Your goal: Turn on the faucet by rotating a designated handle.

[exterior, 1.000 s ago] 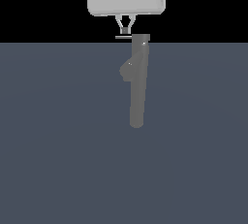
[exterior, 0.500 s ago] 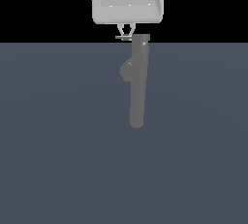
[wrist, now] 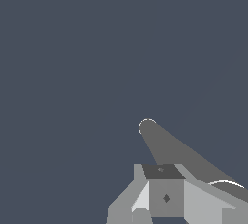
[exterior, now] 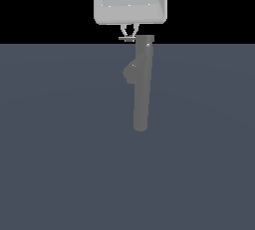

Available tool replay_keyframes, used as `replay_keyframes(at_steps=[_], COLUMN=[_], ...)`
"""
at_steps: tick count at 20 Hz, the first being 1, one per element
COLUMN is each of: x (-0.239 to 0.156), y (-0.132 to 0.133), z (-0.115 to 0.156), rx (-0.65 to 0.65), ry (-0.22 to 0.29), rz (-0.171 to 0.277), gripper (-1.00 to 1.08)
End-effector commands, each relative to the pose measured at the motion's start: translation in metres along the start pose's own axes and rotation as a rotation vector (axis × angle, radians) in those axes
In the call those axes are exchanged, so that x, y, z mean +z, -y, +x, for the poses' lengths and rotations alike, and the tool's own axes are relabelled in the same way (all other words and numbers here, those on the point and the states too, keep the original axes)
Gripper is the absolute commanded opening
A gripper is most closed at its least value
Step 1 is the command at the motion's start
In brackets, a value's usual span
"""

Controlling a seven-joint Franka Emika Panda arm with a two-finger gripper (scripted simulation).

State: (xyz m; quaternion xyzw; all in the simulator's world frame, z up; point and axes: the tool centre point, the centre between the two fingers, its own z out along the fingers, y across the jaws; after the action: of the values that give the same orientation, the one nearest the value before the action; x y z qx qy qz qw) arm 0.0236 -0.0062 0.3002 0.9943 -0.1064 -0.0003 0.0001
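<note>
The faucet [exterior: 142, 84] is a tall dark grey column on the flat floor, with a short stub spout [exterior: 130, 72] on the side toward the exterior view's left. Its handle [exterior: 126, 39], a thin light rod, juts from the cap toward the exterior view's left. My gripper [exterior: 128, 35] hangs straight above the rod, its fingers drawn together into a point that reaches down to the rod. It looks shut with nothing held. In the wrist view the faucet [wrist: 179, 155] runs diagonally behind the gripper [wrist: 162, 199].
A plain dark blue-grey floor [exterior: 60, 149] lies all around the faucet. Nothing else stands on it.
Over the last second the gripper came down a little, bringing its fingertips to the handle. The handle and the faucet have not moved.
</note>
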Motion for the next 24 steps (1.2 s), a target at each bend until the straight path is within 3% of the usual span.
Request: replay_keyframes(at_steps=[1,11,12,24], x=[0.000,0.000,0.000,0.000], y=[0.003,0.012,0.006,-0.006], z=[-0.007,-0.038,-0.029,-0.067], rx=[-0.001,-0.001,0.007,0.001], ry=[0.000,0.000,-0.009,-0.003], rz=[0.000,0.000,0.001,0.000], gripper=[-1.00,-1.00,-1.00,-1.00])
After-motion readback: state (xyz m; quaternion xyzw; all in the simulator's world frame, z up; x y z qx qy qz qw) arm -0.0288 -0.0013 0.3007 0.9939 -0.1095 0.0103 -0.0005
